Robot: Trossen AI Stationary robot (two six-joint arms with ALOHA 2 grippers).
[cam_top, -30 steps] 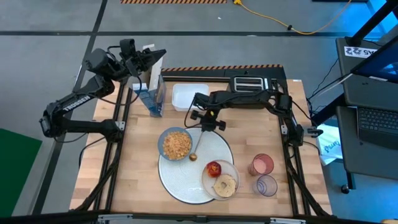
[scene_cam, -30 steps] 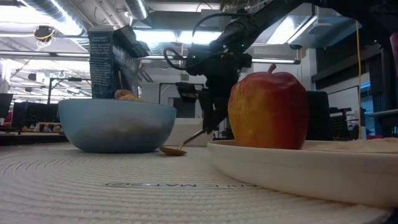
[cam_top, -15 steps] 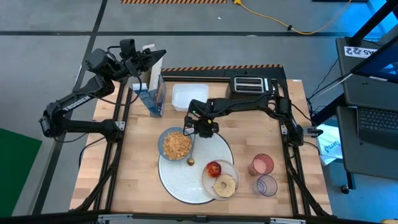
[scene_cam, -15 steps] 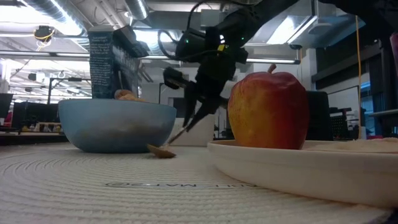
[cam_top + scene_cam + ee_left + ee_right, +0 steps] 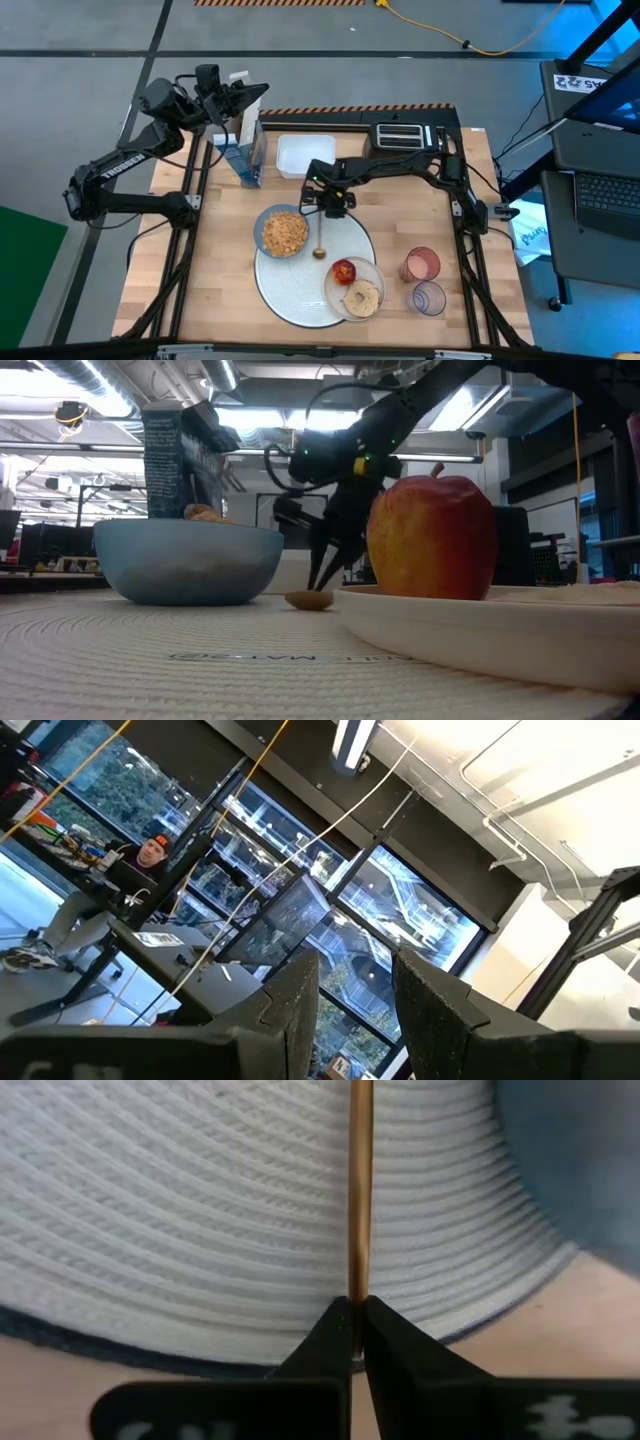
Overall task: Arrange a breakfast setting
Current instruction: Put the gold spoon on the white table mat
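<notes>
Spoon (image 5: 319,235): thin, stiff, light, prob slippery, so R gripper (image 5: 323,208) pinches handle's far end, bowl end touching white mat (image 5: 290,295) beside blue bowl (image 5: 282,231).

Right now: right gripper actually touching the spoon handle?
Touching. The right wrist view shows the right gripper shut on the end of the spoon handle, no gap either side, above the white mat.

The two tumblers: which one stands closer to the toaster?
The pink tumbler. It stands between the purple tumbler and the black toaster; the purple one stands nearer the table's front edge.
</notes>
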